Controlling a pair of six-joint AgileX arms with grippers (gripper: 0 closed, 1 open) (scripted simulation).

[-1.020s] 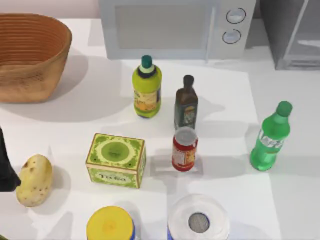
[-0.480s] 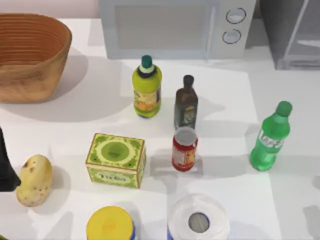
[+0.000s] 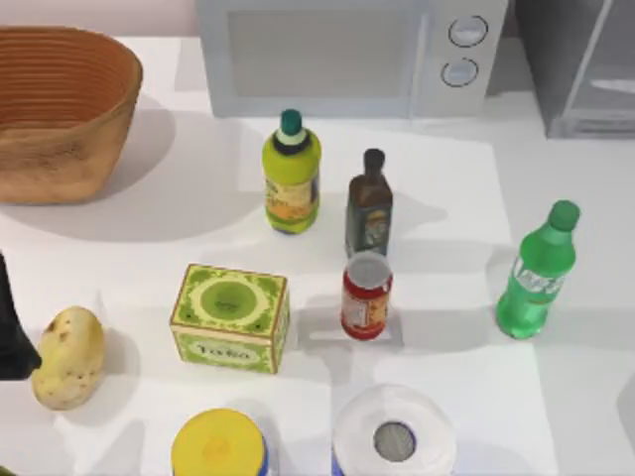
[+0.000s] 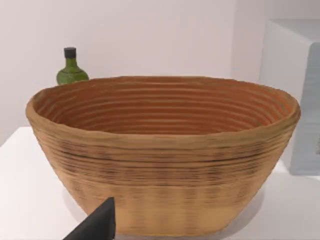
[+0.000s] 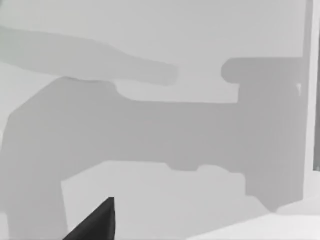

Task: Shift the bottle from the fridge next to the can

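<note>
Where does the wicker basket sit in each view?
Top view: the wicker basket is in the upper left corner of the picture.
Left wrist view: the basket is close in front of the camera.
Right wrist view: a pale surface with grey shadows.
Shared landmark: the white microwave, probably, beside the basket.

The white table (image 3: 159, 238) is carrying everything. A woven basket (image 3: 60, 109) is sitting at its far left, with a microwave (image 3: 337, 55) along the back and the fridge (image 3: 580, 64) at the far right corner. The bottle (image 3: 536, 273) is standing upright on the right, well apart from the can (image 3: 366, 296). A yellow-green bottle (image 3: 291, 177), a brown bottle (image 3: 369, 206), a green box (image 3: 230, 317), a potato (image 3: 67, 357), a yellow-lidded tub (image 3: 218, 446) and a white-lidded container (image 3: 394, 434) are standing around them.
</note>
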